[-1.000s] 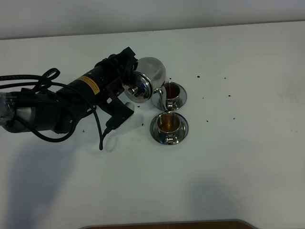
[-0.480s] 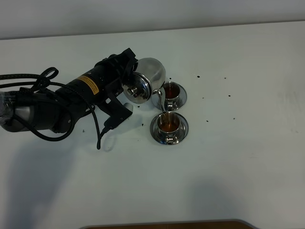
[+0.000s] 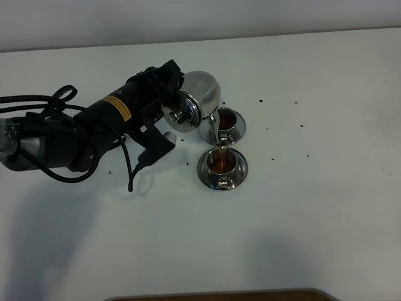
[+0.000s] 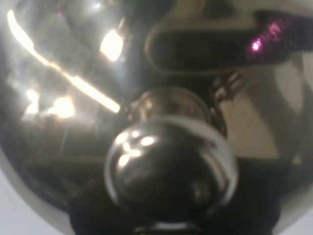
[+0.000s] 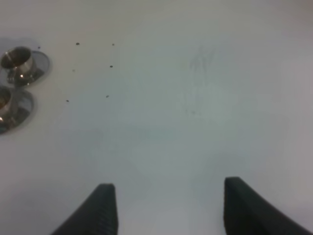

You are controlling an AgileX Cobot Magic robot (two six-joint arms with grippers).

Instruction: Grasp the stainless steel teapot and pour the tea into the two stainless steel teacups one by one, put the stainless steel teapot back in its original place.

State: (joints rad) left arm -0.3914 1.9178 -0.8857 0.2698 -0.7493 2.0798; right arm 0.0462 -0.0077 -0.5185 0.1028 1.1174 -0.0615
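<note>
My left gripper (image 3: 174, 88) is shut on the handle of the stainless steel teapot (image 3: 199, 94) and holds it tilted, lid knob (image 3: 177, 116) facing the camera. The thin spout (image 3: 213, 130) hangs over the nearer teacup (image 3: 222, 164), where the reddish-brown tea (image 3: 220, 161) shows. The farther teacup (image 3: 227, 124) on its saucer also holds tea. The left wrist view is filled by the teapot lid and knob (image 4: 168, 166). My right gripper (image 5: 171, 210) is open and empty over bare table, with both teacups (image 5: 17, 61) at that view's edge. The round disc is hidden under the arm.
The left arm and its black cables (image 3: 56, 135) lie across the left of the white table (image 3: 313, 207). Small dark specks (image 3: 260, 100) dot the table right of the cups. A dark edge (image 3: 213, 295) borders the table's front.
The teapot has shifted slightly up and right and tipped a little more. The tea in the nearer cup looks darker and higher. The right gripper shows no change.
</note>
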